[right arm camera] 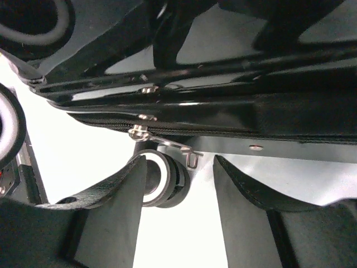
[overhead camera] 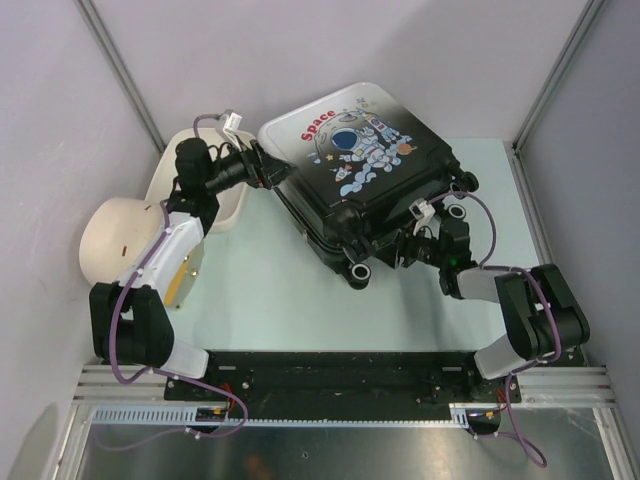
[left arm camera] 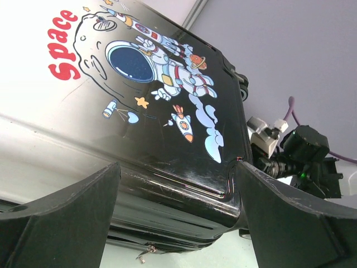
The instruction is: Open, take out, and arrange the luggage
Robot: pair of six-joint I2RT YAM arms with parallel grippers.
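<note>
The luggage (overhead camera: 365,165) lay shut, print up, askew at the far middle of the table (overhead camera: 290,290). My right end effector (right arm camera: 178,170), fingers apart, faced the zipper pull (right arm camera: 162,140); I judged it best to pinch the tab squarely and follow the seam. The left end effector (left arm camera: 175,173), also apart, straddled the opposite edge, crowded by the tub (overhead camera: 232,210); room lay nearer me.

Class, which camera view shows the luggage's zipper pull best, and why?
Right wrist: the metal zipper pull hangs large and sharp just beyond the right gripper. Left wrist shows only a tiny pull low down; top external does not resolve it.
</note>
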